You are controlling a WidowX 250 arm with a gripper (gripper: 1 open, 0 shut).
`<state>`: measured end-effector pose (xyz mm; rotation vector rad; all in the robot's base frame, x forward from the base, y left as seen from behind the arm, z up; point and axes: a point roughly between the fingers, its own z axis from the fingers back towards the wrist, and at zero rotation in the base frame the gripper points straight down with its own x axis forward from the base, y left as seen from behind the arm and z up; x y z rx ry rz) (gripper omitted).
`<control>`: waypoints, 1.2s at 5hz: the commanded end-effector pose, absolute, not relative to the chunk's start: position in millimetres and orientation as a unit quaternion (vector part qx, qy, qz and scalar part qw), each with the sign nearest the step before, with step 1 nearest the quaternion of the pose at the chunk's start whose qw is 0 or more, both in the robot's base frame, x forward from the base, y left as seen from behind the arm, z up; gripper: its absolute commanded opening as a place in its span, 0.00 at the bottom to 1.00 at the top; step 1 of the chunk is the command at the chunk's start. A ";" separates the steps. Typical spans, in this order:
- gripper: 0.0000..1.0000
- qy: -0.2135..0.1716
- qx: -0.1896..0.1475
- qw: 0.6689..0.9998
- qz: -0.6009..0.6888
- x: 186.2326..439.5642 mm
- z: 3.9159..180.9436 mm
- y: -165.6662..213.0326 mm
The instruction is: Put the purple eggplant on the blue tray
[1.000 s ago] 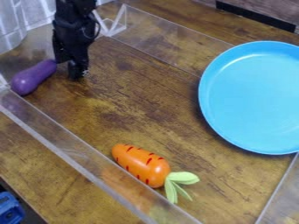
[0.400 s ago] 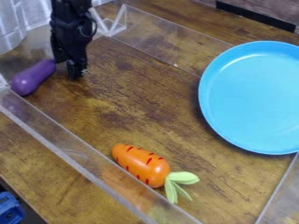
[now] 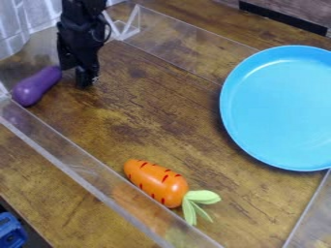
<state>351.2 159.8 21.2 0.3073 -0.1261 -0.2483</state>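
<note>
1 purple eggplant [image 3: 37, 86] lies on the table [image 3: 135, 114] at the upper left of the view, its rounded end pointing toward the lower left and its narrower end reaching up to my black claw [image 3: 77, 77]. I have the claw low over the wood, right at that narrower end, but I cannot tell whether its fingers are apart, together or clamped on the eggplant, because they blur into 1 dark shape. The blue tray [image 3: 281, 108] sits well apart from me, flat at the right side of the view, and its bare light-blue face and raised rim show. 1 orange carrot [image 3: 155, 183] with dark stripes lies near the lower middle, its green leaves [image 3: 196, 205] pointing to the lower right. A clear, see-through barrier [image 3: 91, 172] runs diagonally between the carrot and the lower left corner, where part of 1 blue object [image 3: 11, 231] shows at the edge.
</note>
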 end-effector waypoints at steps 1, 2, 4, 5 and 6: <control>0.00 -0.042 0.136 0.982 -0.125 357.2 -2.1 134.0; 0.00 -0.041 0.134 0.983 -0.121 354.3 -3.3 140.3; 0.00 -0.039 0.131 0.983 -0.119 351.0 6.1 135.9; 0.00 -0.038 0.130 0.984 -0.120 351.1 16.3 125.3; 0.00 -0.036 0.129 0.985 -0.111 353.5 14.4 124.9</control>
